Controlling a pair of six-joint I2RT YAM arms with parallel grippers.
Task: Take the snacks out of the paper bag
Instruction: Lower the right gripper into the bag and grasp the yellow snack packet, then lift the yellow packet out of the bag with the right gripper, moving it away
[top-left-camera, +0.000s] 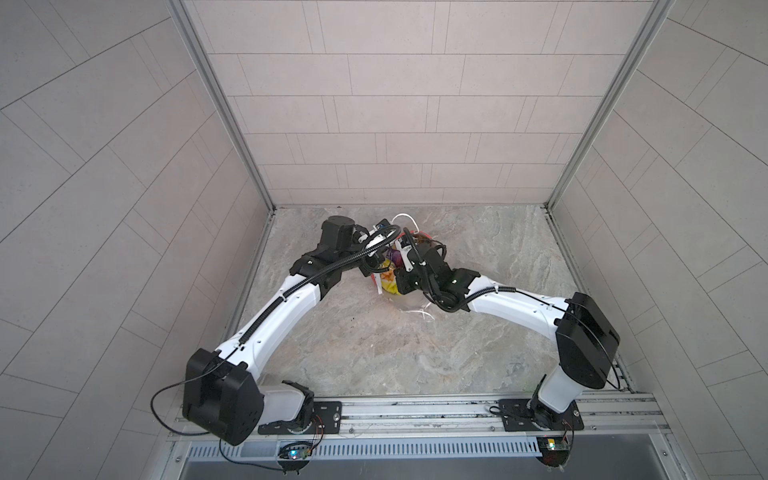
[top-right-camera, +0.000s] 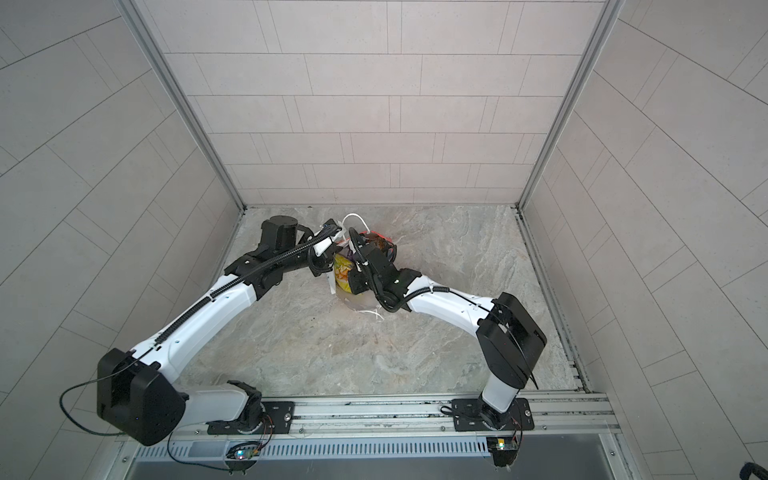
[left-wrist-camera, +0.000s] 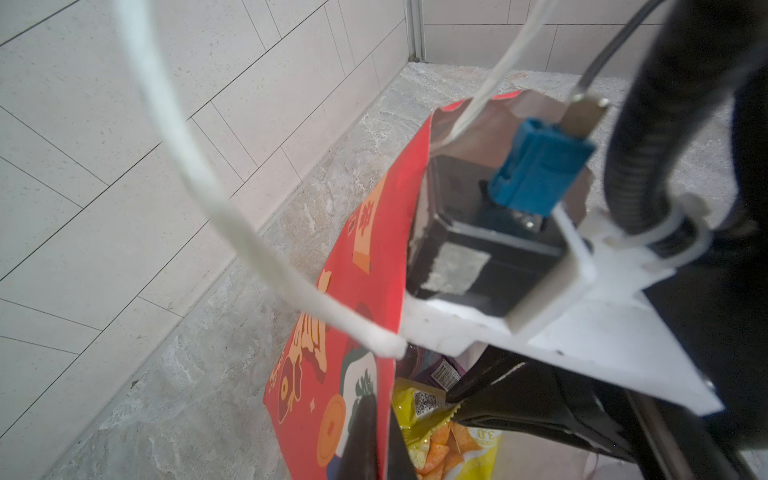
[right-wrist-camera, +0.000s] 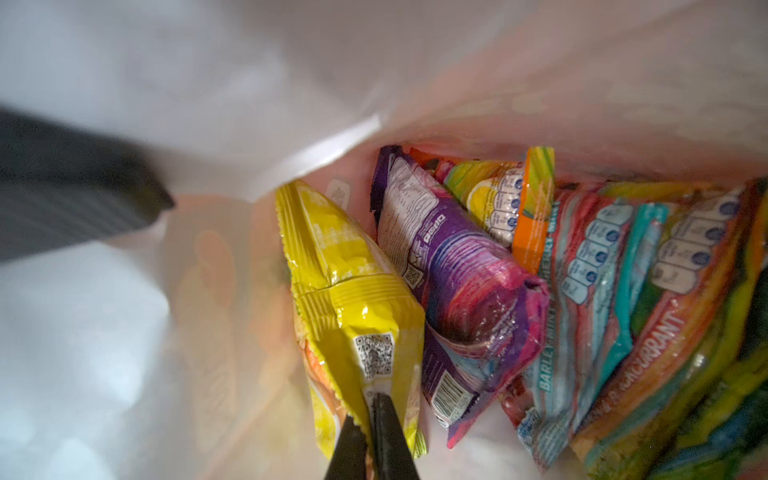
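Yellow packet (right-wrist-camera: 349, 291) is sitting inside the paper bag (right-wrist-camera: 232, 75), standing on end. Its long axis is running straight away from the right gripper (right-wrist-camera: 368, 409), down into the bag. The near short end, the sealed edge by the QR code, is pointing up at the mouth. Right gripper's jaws are pressed together on that edge, pinching it.

Purple packet (right-wrist-camera: 465, 282) is lying just beside the jaws, touching the yellow one along its long side, axis roughly parallel. Further out from the jaws on that side, three more are standing on edge, fanned and overlapping:
- a packet with an orange sealed edge (right-wrist-camera: 532, 208)
- a teal packet (right-wrist-camera: 594, 291) reading BARLEY MINT
- an orange packet (right-wrist-camera: 665, 332)

These are filling that half of the bag. On the yellow packet's other side, bare white wall is giving free room.

Left gripper (left-wrist-camera: 380, 436) is clamped on the bag's side wall at the rim, one finger on the red printed face and one inside. The inside finger (right-wrist-camera: 104, 195) is showing across that free room, well apart from the yellow packet. White cord handle (left-wrist-camera: 187, 166) is arching up past the left gripper.

In both top views the bag (top-left-camera: 405, 302) (top-right-camera: 352, 301) is standing mouth-up between the two wrists, toward the far middle of the tabletop (top-left-camera: 374, 361). Both arms are crowding over the mouth. Bare tabletop is running all round the bag. It is widest back toward the arm bases and narrower toward the back wall (top-left-camera: 395, 124).
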